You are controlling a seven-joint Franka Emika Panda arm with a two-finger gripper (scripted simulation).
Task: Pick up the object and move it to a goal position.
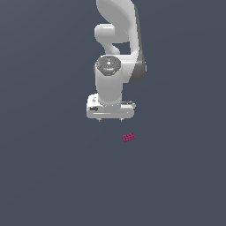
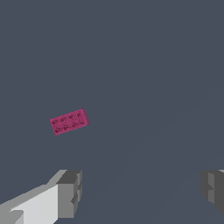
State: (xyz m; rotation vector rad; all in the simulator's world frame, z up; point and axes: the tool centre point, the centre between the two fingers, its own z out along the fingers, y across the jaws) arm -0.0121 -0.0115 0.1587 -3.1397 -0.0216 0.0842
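While its two grey fingers (image 2: pixel 70 192) stand wide apart and empty, the white gripper (image 1: pixel 110 119) hangs above the dark floor (image 1: pixel 44 176). A pink brick (image 1: pixel 129 137) lies flat below it, toward the exterior view's right, untouched and outside the gap.

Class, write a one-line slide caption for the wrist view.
Open gripper above a bare grey floor, the small magenta studded brick lying ungrasped ahead of its fingers.
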